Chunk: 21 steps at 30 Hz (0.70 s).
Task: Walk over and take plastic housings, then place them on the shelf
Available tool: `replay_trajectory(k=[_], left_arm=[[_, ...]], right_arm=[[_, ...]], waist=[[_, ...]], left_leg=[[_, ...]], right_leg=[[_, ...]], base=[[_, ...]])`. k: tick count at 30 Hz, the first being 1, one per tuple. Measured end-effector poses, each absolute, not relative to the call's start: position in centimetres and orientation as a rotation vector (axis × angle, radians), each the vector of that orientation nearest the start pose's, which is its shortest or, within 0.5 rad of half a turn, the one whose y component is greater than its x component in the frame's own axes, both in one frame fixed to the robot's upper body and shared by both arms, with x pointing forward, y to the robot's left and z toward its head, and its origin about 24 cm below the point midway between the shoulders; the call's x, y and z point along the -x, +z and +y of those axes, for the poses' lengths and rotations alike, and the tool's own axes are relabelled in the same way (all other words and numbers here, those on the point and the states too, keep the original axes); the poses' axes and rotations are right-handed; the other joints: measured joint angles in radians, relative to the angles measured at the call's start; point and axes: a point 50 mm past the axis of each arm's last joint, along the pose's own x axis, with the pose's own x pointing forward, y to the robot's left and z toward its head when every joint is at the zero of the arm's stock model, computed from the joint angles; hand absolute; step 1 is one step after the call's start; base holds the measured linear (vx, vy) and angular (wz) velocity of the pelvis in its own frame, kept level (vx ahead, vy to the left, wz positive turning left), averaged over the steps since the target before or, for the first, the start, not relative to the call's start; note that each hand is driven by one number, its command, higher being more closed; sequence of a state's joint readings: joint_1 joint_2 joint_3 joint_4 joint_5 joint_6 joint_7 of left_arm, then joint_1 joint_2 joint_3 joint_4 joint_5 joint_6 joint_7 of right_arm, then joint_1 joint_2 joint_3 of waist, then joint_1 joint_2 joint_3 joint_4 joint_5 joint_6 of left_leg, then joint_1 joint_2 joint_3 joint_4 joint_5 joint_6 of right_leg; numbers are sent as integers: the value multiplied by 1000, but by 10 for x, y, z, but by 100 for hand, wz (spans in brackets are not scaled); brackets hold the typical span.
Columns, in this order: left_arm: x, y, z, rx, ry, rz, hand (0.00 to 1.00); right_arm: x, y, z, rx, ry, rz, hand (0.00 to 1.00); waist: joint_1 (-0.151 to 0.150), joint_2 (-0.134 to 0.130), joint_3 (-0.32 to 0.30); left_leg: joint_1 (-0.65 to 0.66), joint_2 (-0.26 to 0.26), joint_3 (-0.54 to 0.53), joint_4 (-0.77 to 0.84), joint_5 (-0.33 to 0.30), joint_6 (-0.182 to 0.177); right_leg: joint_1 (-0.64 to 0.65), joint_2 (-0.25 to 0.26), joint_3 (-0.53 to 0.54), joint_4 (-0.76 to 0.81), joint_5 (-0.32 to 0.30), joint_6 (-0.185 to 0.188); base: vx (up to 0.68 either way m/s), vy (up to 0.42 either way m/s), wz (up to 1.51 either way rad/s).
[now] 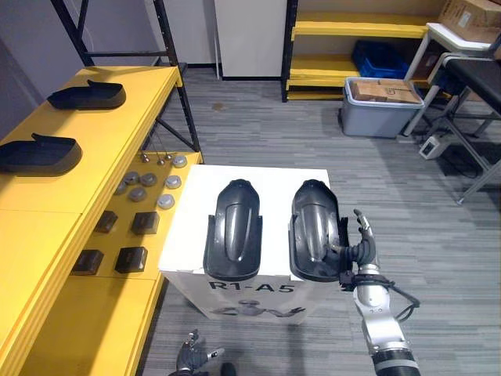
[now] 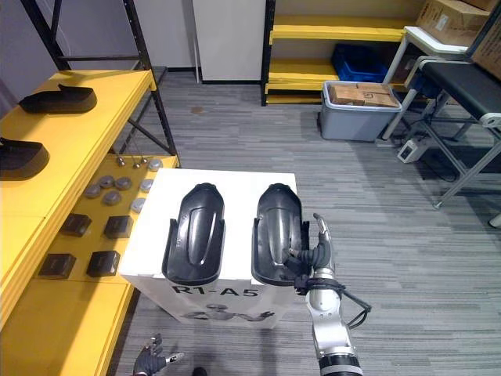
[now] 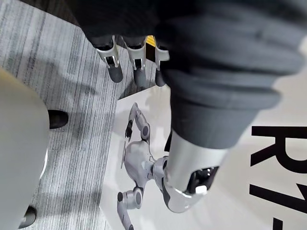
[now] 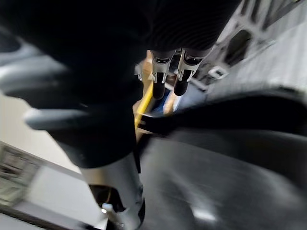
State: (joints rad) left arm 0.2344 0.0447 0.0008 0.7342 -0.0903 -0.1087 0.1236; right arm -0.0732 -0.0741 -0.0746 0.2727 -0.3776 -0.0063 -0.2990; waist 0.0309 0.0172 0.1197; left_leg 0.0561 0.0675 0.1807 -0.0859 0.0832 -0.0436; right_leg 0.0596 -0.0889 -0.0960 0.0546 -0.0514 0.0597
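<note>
Two housings lie side by side on a white box in the left eye view: the left housing and the right housing. The right hand stands at the right housing's near outer rim, fingers straight and upright outside it, thumb over the rim, not closed on it. The left hand hangs low before the box, relaxed. Two more housings rest apart on the yellow shelf at the left.

Right eye view: grey discs and dark blocks sit on the shelf's lower level beside the box; a grey bin stands well beyond.

Left wrist view: the left hand's fingers reach out straight over carpet, beside the box's printed face.

Right wrist view: the right hand's fingers point straight past the right housing's rim, which runs between them and the thumb.
</note>
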Motion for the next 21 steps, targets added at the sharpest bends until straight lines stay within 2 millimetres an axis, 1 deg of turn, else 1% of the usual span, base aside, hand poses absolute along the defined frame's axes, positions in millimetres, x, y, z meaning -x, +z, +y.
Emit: replay_trajectory(k=[2,8,9,14,18,21], left_arm=[[-107,-137,180,-1,235,849,0],[-107,-137,180,1,231,857,0],[-107,-137,180,1,230,860,0],[-108,-138,179,0,221,862,0],[-108,-137,179,-2,215,861,0],[-109,-137,180,-3,212,859,0]], right_arm=[[-255,-11,-195,481,-325,223,0],[-263,-19,-201,422,-305,292,0],[-266,-20,-203,404,-302,302,100],[-274,-23,-204,321,-276,332,100],[-273,-26,-213,243,-321,351,100],[-271,-28,-216,214,-330,357,100]], waist=[[8,4,2],[7,5,3],[5,4,3],[7,3,3],[7,0,3],[7,-5,5]], left_leg=[[0,0,0,0,1,-1],[0,-2,-9,-2,3,-4],[-1,-3,-17,-5,4,-5],[0,-3,-23,-6,5,-7],[0,-2,-21,-6,4,-8],[1,-1,-17,-5,4,-8]], right_leg=[[1,0,-1,-5,0,0],[10,-1,-12,-21,-1,0],[16,-3,-25,-27,-1,0],[23,-3,-30,-31,-1,0],[25,-2,-29,-35,-1,0],[27,0,-27,-36,-1,0]], base=[[-38,13,0],[-29,8,2],[-30,3,14],[-19,2,5],[0,0,0],[8,0,-1]])
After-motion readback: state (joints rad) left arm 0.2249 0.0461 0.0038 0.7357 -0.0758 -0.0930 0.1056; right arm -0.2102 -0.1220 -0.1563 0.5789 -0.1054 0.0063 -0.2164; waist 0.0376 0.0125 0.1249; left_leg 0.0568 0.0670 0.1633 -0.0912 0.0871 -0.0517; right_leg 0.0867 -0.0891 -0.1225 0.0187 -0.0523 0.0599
